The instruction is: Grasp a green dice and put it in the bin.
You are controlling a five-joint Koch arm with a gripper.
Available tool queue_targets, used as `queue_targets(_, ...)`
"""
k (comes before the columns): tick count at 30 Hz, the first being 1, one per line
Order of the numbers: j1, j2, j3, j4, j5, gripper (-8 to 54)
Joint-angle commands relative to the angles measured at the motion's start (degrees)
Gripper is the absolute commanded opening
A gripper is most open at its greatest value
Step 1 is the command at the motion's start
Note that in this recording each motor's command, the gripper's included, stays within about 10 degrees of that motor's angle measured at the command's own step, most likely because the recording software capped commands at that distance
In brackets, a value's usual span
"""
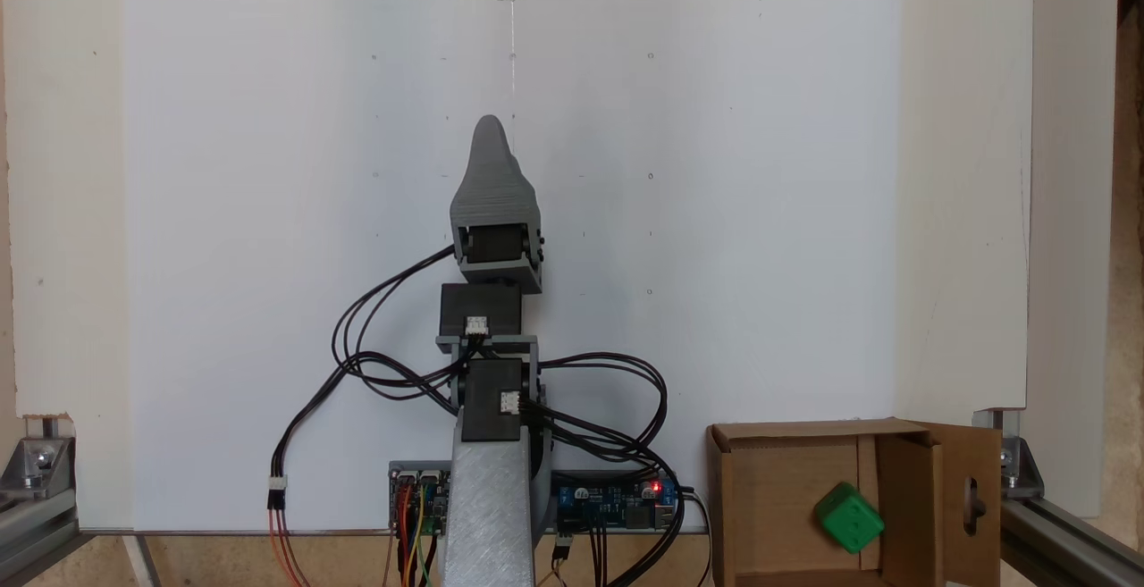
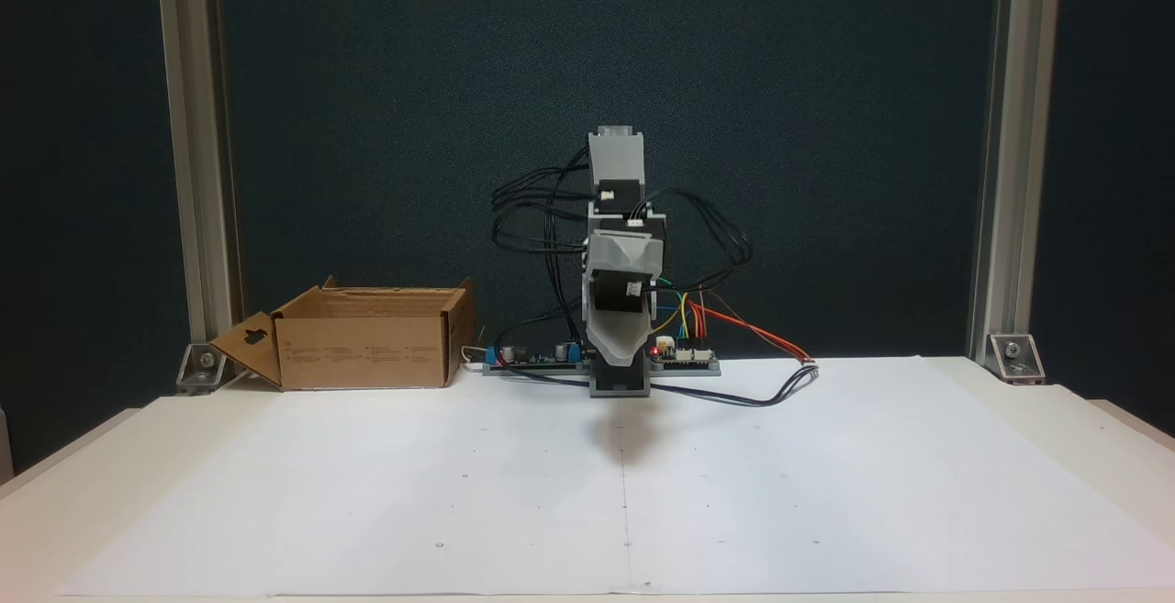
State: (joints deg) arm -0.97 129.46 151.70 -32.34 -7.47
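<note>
White sheet (image 1: 268, 212) bare, green dice (image 1: 849, 518) inside bin (image 1: 786, 498) (corner)

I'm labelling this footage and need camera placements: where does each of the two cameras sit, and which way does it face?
A fixed view: above, looking down on the white sheet; the grey arm's gripper points up-frame, the bright green plastic dice inside the brown cardboard bin.
A fixed view: at table height across from the base, facing the arm head-on; the gripper hangs down, the bin at left.
Shared: arm, bin, sheet.
</note>
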Motion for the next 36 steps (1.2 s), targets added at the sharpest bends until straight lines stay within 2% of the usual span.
queue_targets(1,-0.09,6.15,-1.23,-9.47,2.11,44.8)
queue_targets(20,-0.18,6.15,16.79,-29.0,2.02,44.6)
queue_targets(36,0.09,6.15,23.91,-43.15,1.85,44.6)
